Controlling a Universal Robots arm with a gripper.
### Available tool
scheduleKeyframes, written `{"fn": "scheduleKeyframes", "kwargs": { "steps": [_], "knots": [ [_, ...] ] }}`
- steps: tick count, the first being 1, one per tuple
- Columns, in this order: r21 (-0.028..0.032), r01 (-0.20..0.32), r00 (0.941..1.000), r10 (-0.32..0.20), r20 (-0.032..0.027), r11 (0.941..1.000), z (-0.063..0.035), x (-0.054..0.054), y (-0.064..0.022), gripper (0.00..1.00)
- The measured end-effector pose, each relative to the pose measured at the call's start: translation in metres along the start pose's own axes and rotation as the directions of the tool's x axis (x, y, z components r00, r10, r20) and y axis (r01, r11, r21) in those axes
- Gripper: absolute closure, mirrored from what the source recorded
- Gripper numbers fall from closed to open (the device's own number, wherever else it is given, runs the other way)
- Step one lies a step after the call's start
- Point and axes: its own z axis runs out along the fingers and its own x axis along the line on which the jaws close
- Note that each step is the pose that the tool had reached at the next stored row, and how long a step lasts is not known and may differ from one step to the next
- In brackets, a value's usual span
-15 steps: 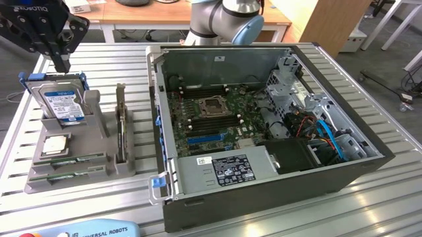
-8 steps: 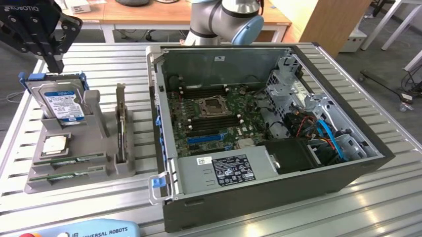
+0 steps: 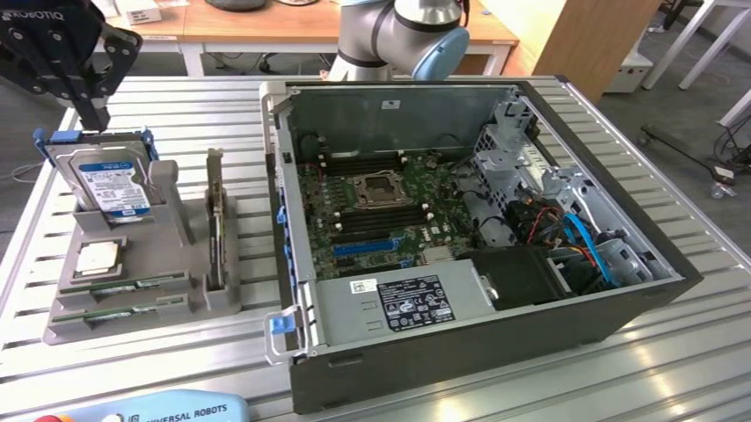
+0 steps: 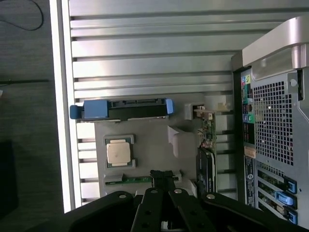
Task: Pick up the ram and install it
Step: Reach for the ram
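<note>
- While the pincer [image 3: 94, 121] hangs clenched with nothing between its fingers, the ram [image 3: 123, 284] stands on edge in a slot of the grey holder [image 3: 171, 189]. The slot is at the end nearest the exterior camera, on the exterior view's left.
- Green sticks in the holder: two, side by side. The second stick [image 3: 112, 309] sits just beside the ram, nearer the holder's edge.
- Wrist view: the pincer [image 4: 161, 175] tips meet in line with one end of the ram [image 4: 130, 180]. They hang well above it.
- Writing: white letters "OBOTIQ" on the pincer body, cut off at the frame edge. "UNIVERSAL ROBOTS" on the pendant [image 3: 176, 409] at the near edge.
- One hard drive [image 3: 112, 185], upright in blue rails. It has a white-and-blue label, print too small to read.
- One processor [image 3: 100, 255], square and silver, between hard drive and ram.
- One expansion card [image 3: 215, 220], upright on the holder's side toward the case.
- One computer case [image 3: 470, 352], side open, on the slatted metal surface [image 3: 153, 360].
- Its power supply [image 3: 399, 303] carries a black-and-white label, unreadable.
</note>
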Motion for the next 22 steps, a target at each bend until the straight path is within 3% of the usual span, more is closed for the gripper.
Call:
{"fn": "scheduleKeyframes", "kwargs": {
  "steps": [6,22],
  "knots": [
    [-0.0001,0.0,1.0,0.0,0.0001,1.0,-0.0004,0.006,-0.0083,0.9],
    [0.0007,0.0,1.0,0.0,-0.0004,1.0,-0.0015,0.004,-0.0334,0.9]
  ]
}}
